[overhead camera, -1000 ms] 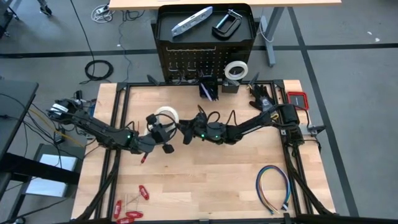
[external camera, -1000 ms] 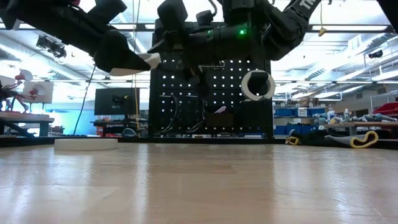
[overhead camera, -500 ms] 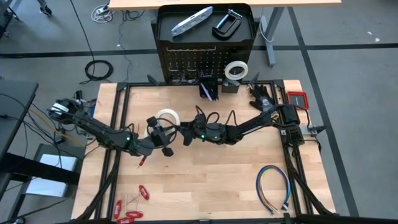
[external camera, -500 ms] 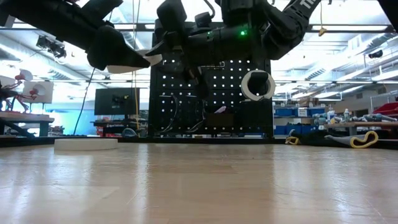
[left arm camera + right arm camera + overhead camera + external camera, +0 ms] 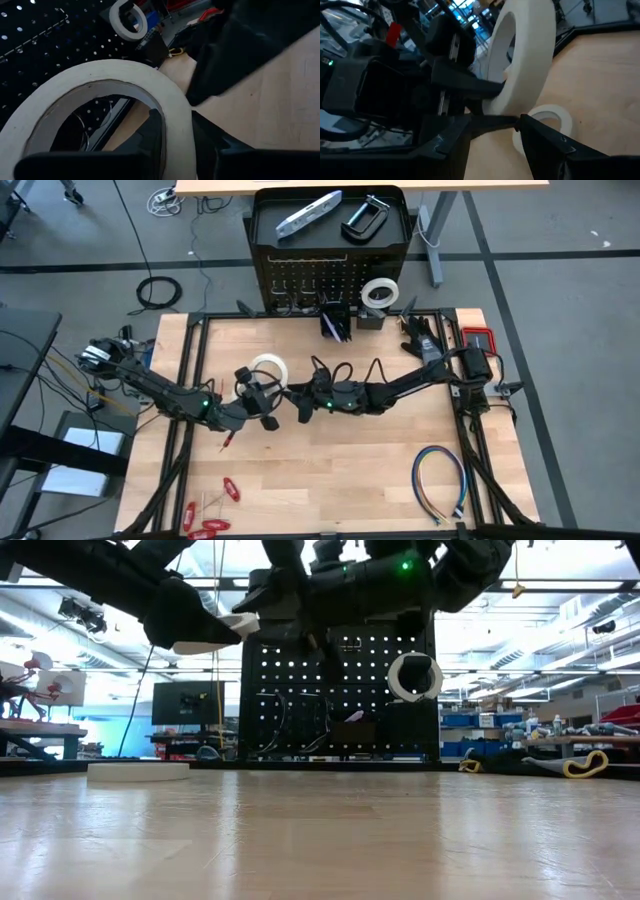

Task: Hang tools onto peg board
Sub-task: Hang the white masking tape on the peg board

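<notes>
Because a tape roll (image 5: 100, 100) can only go onto a hook through its hole, the left gripper (image 5: 258, 393) held one by its rim, one finger (image 5: 150, 135) inside the ring and the other outside, leaving the middle free. That roll hung in the air above the table (image 5: 340, 480), near its centre. At three o'clock from it the right gripper (image 5: 303, 402) faced the same roll, its fingers (image 5: 555, 142) spread apart just under the rim and seemingly not yet clamped, probably to take it over. A second tape roll (image 5: 270, 366) lay flat on the wood at about one o'clock of the left gripper. At twelve o'clock stood the peg board (image 5: 300, 280), a third tape roll (image 5: 379, 292) already hanging toward its right side.
</notes>
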Motion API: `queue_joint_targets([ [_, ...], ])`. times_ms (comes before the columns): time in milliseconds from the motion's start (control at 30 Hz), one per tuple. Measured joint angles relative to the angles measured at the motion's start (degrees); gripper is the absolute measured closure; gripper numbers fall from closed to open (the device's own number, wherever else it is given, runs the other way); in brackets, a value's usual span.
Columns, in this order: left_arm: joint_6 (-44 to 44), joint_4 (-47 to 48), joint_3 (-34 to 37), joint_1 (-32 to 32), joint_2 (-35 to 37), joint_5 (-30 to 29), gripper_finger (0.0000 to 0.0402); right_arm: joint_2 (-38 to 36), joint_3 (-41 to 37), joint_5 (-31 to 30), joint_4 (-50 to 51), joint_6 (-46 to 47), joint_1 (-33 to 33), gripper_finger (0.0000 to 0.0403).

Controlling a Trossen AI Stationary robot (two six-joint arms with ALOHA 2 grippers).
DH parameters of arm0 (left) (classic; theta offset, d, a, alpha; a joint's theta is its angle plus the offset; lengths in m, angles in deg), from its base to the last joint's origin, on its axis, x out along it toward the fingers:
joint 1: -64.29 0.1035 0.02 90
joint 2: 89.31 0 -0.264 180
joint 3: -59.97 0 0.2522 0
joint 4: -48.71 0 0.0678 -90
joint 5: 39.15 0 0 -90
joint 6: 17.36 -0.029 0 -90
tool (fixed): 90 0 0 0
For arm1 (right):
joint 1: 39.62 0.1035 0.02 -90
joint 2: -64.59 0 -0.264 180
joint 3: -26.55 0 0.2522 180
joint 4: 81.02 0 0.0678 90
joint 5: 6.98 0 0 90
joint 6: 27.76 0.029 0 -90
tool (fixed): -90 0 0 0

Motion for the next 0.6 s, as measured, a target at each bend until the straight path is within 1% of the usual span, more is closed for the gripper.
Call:
queue_joint_targets([
  [100,0.0,-2.8,0.0,0.1,0.0,1.6,0.0324,-0.2,0.0,-3.1,-0.4,0.8,-0.2,0.0225],
  [133,-0.1,-4.2,0.0,0.1,0.0,3.2,0.0324,-0.2,0.0,-4.1,-0.6,2.0,-0.5,0.0225],
  [233,-1.3,-6.3,0.0,0.1,0.0,4.2,0.0324,-0.3,0.0,-4.0,-1.2,4.8,-1.6,0.0223],
  [400,-1.3,-5.4,0.0,0.0,0.0,5.3,0.0324,-0.3,0.0,1.4,-1.9,3.2,-2.7,0.0222],
  [500,-1.2,-5.7,0.0,0.0,0.0,6.8,0.0324,-0.3,0.0,0.1,-3.3,3.1,-2.9,0.0222],
  [600,-1.2,-5.7,0.0,0.1,0.0,6.9,0.0324,-0.3,0.0,-1.4,-5.3,3.0,-3.4,0.0225],
])
